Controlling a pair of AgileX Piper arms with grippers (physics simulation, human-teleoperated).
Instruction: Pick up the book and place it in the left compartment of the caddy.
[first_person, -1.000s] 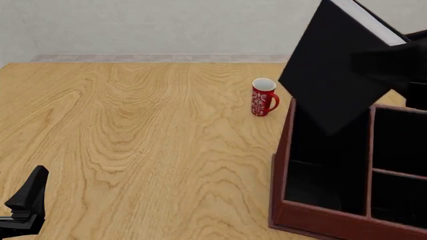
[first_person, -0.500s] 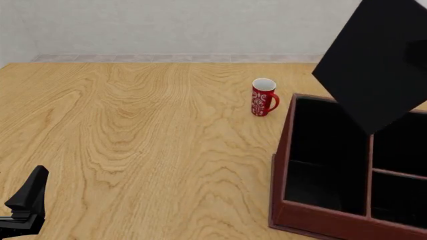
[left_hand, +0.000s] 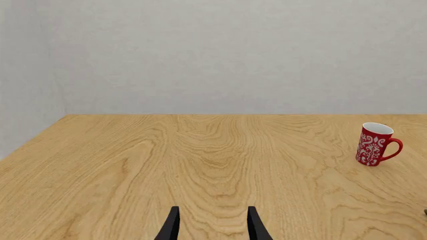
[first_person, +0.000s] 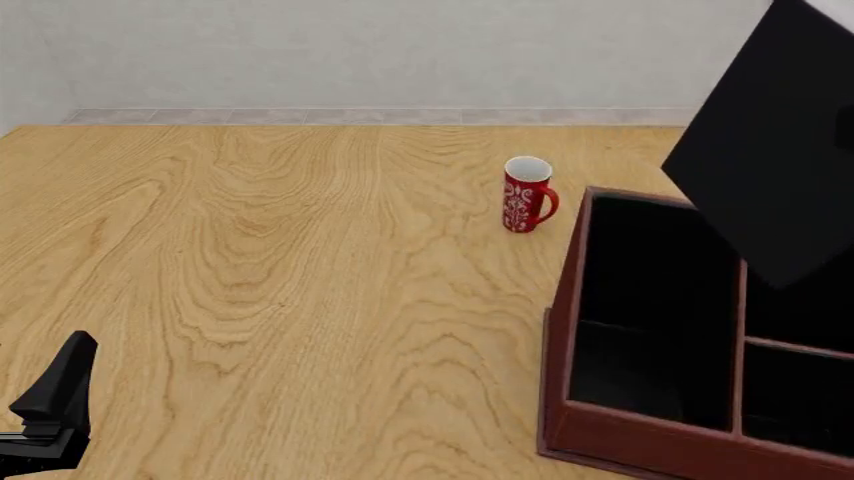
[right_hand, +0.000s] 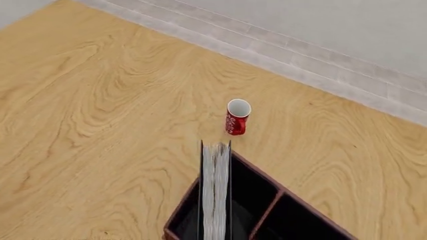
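Observation:
The black book (first_person: 781, 150) hangs tilted in the air at the far right, its lower corner above the caddy (first_person: 561, 330) near the divider beside the left compartment (first_person: 654, 300). Its upper part runs out of the front view. In the right wrist view its white page edge (right_hand: 215, 195) points straight down over the caddy (right_hand: 179, 216) and the left compartment (right_hand: 247, 200). My right gripper holds the book; its fingers are hidden. My left gripper (left_hand: 213, 230) is open and empty, low at the table's near left (first_person: 60, 385).
A red mug with a white pattern (first_person: 529, 195) stands on the table just beyond the caddy's left far corner; it also shows in the left wrist view (left_hand: 375, 145) and the right wrist view (right_hand: 237, 117). A pale wall runs behind the table.
The book has moved to the right and a little down, from over the left compartment toward the caddy's right sections. Its white edge has almost left the front view. The left arm has not moved.

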